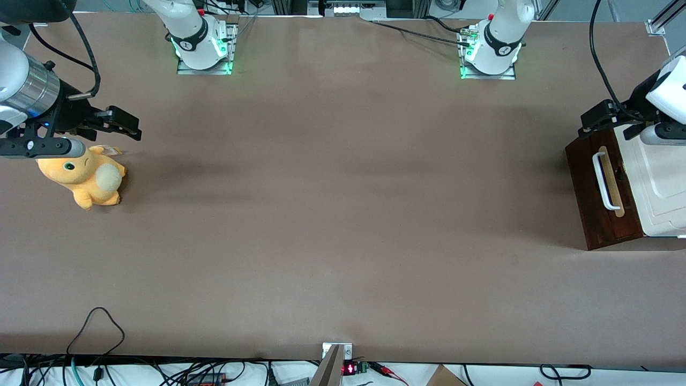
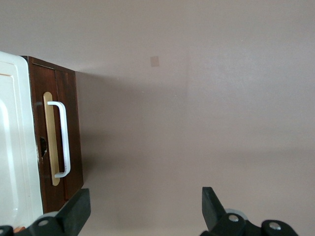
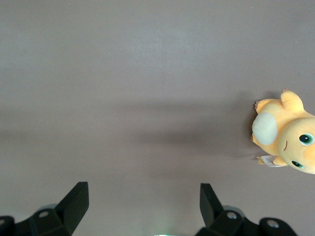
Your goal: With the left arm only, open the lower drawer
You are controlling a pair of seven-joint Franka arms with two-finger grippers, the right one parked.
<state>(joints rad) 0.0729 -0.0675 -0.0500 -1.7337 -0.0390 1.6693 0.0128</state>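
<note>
The lower drawer (image 1: 589,177) is a dark reddish-brown front with a white bar handle (image 1: 604,181) on a tan strip. It belongs to a small cabinet with a cream-white top (image 1: 662,182) at the working arm's end of the table. The front looks flush with the cabinet. My left gripper (image 1: 589,124) hovers above the cabinet's corner farthest from the front camera, clear of the handle. In the left wrist view the gripper (image 2: 145,211) is open and empty over bare table, with the drawer front (image 2: 71,123) and handle (image 2: 64,137) beside one finger (image 2: 78,209).
A yellow plush toy (image 1: 88,177) lies toward the parked arm's end of the table; it also shows in the right wrist view (image 3: 290,132). Both arm bases (image 1: 490,53) stand at the table's farthest edge. Cables (image 1: 96,332) lie at the near edge.
</note>
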